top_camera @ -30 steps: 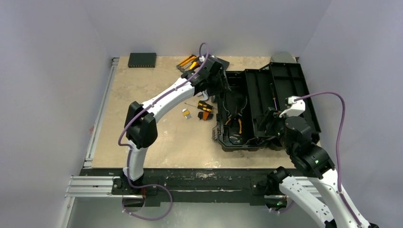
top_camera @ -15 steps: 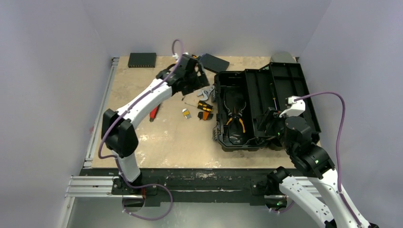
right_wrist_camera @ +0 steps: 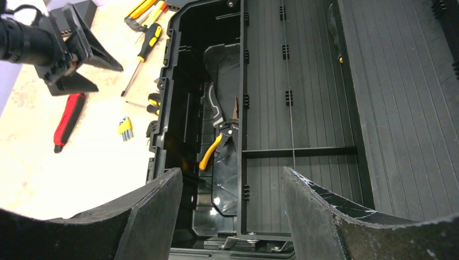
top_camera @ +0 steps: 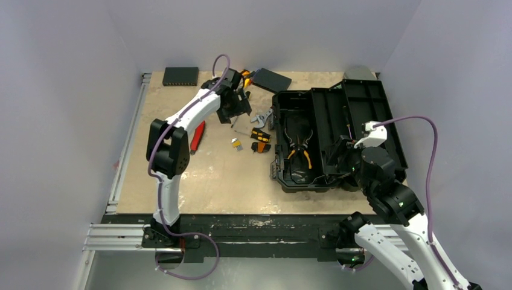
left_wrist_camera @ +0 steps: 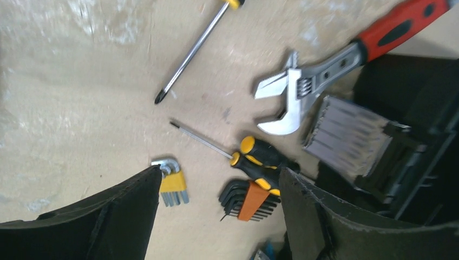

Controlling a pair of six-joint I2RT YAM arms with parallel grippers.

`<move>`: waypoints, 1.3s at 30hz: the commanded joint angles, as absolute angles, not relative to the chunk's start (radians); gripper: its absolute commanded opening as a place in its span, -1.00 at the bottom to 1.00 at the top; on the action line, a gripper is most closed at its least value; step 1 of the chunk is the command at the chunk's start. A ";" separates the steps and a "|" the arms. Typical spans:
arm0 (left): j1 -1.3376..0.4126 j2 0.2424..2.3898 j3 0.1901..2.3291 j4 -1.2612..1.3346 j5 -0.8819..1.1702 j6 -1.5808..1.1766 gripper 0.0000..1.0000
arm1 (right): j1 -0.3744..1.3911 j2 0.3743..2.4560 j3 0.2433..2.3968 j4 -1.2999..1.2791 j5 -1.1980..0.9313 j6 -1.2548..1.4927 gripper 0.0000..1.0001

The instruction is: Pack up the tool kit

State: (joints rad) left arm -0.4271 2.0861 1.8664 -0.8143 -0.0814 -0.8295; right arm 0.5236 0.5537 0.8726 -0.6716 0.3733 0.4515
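Left arm: extended far over the surface (top_camera: 181, 181), left hand (left_wrist_camera: 219, 176) pointing down, jaws wide, nothing held. Beneath it: yellow-black screwdriver (left_wrist_camera: 254, 157) and hex key set (left_wrist_camera: 246, 197); red-handled wrench (left_wrist_camera: 319, 81) just ahead. Toolbox (top_camera: 281, 175), open with lid laid back, just to this hand's right. Right arm: folded, right hand (right_wrist_camera: 230, 172) over the toolbox's near edge, jaws apart, empty; yellow-handled pliers (right_wrist_camera: 219, 142) inside, ahead of it.

Black toolbox (top_camera: 368, 109), red-handled wrench (left_wrist_camera: 335, 62), seemingly yellow-handled pliers (right_wrist_camera: 223, 132)
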 commanded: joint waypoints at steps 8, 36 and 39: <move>-0.450 2.162 1.873 -0.837 -0.010 -0.871 0.30 | 0.524 0.567 0.861 -0.626 0.371 0.443 0.32; -0.552 2.232 1.800 -0.826 -0.052 -1.273 -0.09 | 0.524 0.541 0.844 -0.635 0.388 0.442 0.32; -0.551 2.270 1.826 -0.840 -0.040 -1.271 -0.09 | 0.523 0.543 0.844 -0.634 0.385 0.443 0.32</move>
State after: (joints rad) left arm -0.5526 2.2227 1.7905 -0.8185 -0.0395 -1.2404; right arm 0.5236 0.5476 0.8463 -0.6651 0.3748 0.4515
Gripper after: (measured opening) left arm 0.458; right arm 0.662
